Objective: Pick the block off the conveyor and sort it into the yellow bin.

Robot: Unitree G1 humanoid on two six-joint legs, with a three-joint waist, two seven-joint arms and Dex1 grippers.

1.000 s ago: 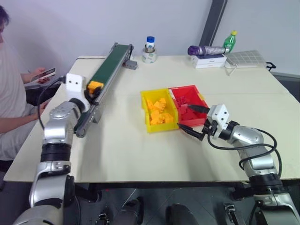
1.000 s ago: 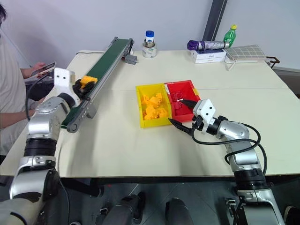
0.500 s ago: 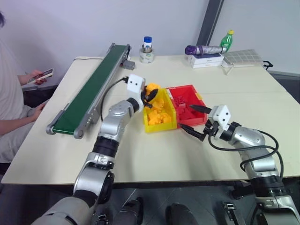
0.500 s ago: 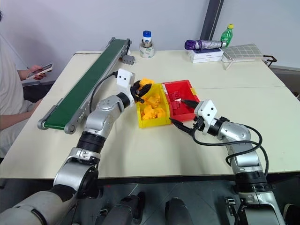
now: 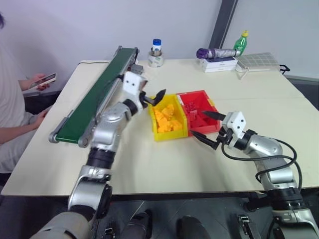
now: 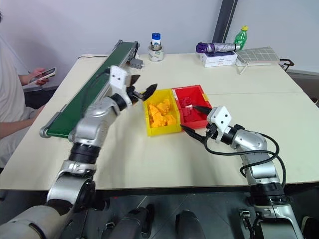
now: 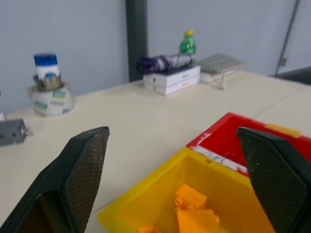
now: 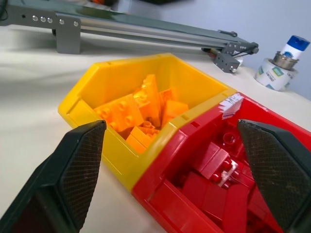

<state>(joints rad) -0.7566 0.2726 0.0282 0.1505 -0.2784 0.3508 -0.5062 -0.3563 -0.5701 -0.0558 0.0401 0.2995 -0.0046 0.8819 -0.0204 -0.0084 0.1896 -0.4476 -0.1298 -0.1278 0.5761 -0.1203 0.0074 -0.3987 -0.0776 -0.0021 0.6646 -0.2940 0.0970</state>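
My left gripper [image 5: 153, 98] hangs open and empty just above the far left corner of the yellow bin [image 5: 172, 135]. Several yellow-orange bricks [image 5: 167, 117] lie piled in that bin; which of them is the block I cannot tell. The left wrist view looks down on the bin's corner [image 7: 160, 187] between wide-spread fingers. The conveyor [image 5: 94, 97] runs along the table's left side, its green belt bare. My right gripper [image 5: 198, 123] stands open at the near side of the bins, touching nothing. Its wrist view shows the yellow bin's wall [image 8: 97, 121].
A red bin [image 5: 215, 108] of red bricks sits against the yellow one's right side. A tape roll with a small bottle [image 5: 157, 56] stands at the back, with a box, an umbrella and a green bottle [image 5: 243, 42] farther right. A person holding a phone [image 5: 44, 78] sits at the left.
My left gripper carried the yellow-orange block from the conveyor's middle over to the yellow bin. It has now opened, holds nothing, and has drawn back a little to the bin's far left corner.
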